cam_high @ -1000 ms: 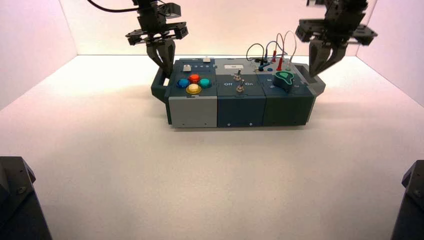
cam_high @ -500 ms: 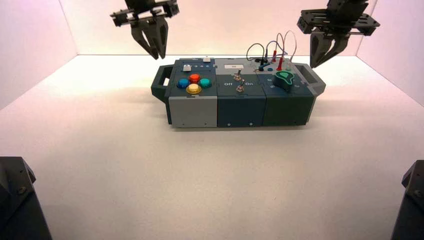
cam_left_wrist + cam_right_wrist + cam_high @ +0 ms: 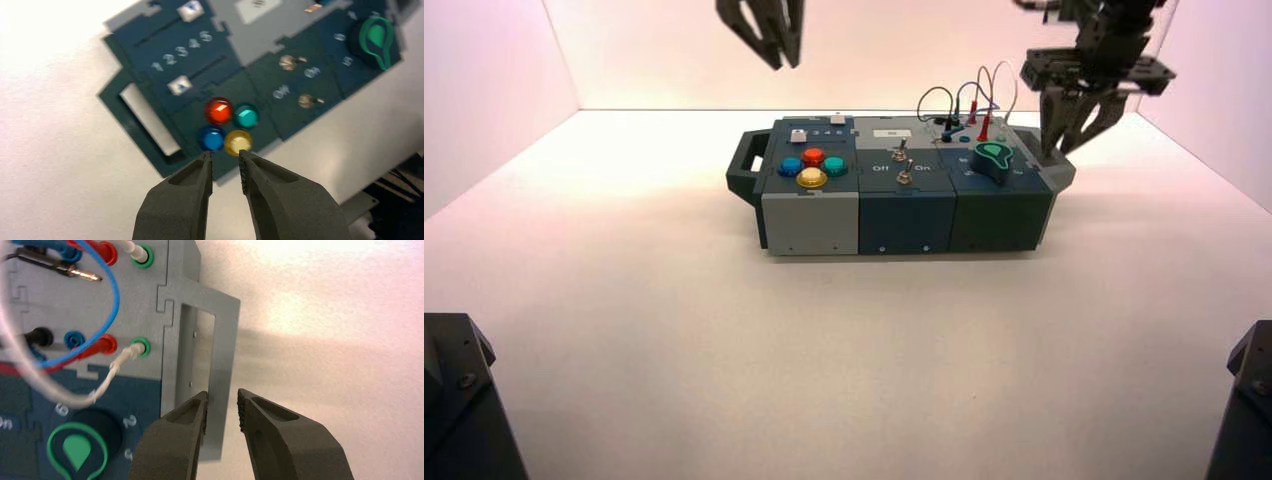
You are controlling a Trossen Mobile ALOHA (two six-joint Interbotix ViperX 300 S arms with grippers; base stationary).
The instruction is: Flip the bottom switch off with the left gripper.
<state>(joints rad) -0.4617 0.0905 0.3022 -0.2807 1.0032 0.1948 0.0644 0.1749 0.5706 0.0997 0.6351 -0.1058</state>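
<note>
Looking from the high view first, one finds the left gripper [image 3: 785,64] raised clear of the box [image 3: 908,225], its upper part cut off by the picture's edge. The bottom switch [image 3: 905,178] lies lower than the pincer, to its right and nearer the camera, with the top switch [image 3: 899,155] just behind it. The right gripper [image 3: 1058,151] is at the box's right handle [image 3: 1064,172], well apart from the left one; it is still moving.

In the left wrist view the left pincer is spread, with nothing between its tips. The yellow button [image 3: 238,143] shows just beyond those tips, while the bottom switch is farther off, past the green button [image 3: 246,116]. Its lever leans toward the On lettering [image 3: 312,72] (the twin's lever leans that way too), so the flip is not done. What is left, by this judgement, is all of it: bring the pincer across, lower it beside the lever and push toward the Off lettering [image 3: 281,91].

In the right wrist view the right pincer is spread too, near the handle; whether it touches the bar is hard to tell. The knob [image 3: 77,450] is cut off below, and a white wire blurs across one side. Neither switch shows there.
</note>
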